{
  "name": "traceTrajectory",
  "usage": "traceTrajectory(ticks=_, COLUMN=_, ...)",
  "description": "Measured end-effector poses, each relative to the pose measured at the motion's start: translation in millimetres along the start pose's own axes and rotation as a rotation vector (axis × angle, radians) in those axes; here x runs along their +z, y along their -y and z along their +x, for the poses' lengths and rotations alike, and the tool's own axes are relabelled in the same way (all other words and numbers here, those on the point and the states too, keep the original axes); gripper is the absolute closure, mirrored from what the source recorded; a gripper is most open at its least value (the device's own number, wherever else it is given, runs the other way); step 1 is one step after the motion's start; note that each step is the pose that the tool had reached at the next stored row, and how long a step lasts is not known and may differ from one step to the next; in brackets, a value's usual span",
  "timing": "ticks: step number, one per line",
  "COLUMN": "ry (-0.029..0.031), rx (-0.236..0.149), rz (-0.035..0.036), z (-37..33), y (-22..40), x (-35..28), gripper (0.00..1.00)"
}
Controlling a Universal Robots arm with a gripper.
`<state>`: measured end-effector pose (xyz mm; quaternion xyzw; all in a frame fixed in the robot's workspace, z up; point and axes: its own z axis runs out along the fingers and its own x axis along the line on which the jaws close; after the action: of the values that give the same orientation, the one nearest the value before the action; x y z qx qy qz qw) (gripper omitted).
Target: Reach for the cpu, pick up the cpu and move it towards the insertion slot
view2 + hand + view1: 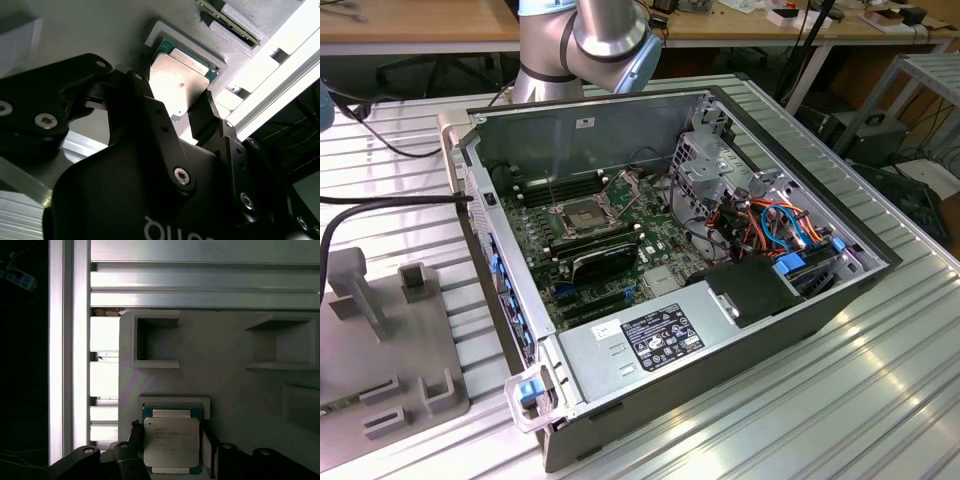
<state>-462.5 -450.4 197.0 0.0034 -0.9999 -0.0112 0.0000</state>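
The cpu (171,442), a square chip with a silver lid on a green board, lies in a shallow recess of a grey holder plate (225,340). In both wrist views my gripper (171,432) has one black finger against each side of the cpu (180,85), and the chip still sits level in its recess. In the second wrist view the gripper (174,95) straddles the lid from behind. The insertion slot (582,215), a silver-framed square socket with its lever raised, sits on the motherboard inside the open computer case (790,300).
The holder plate (380,350) lies at the exterior view's left on a ribbed aluminium table (840,400). Other holders with raised walls stand up from the plate. Inside the case are a black finned block (605,258), memory slots, coloured cables (770,225) and a power supply (650,340).
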Motion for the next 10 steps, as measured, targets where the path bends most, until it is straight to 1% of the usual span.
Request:
traceTrajectory(ticks=3, ry=-0.0002, rx=0.000, rz=-0.0002, z=0.0, y=-0.1, x=-4.1, gripper=0.45)
traceTrajectory(ticks=5, ry=-0.0006, rx=0.000, rz=-0.0002, z=0.0, y=-0.2, x=-8.5, gripper=0.45)
traceTrajectory(ticks=10, ry=-0.0006, rx=0.000, rz=-0.0002, z=0.0, y=-0.2, x=-10.0, gripper=0.45)
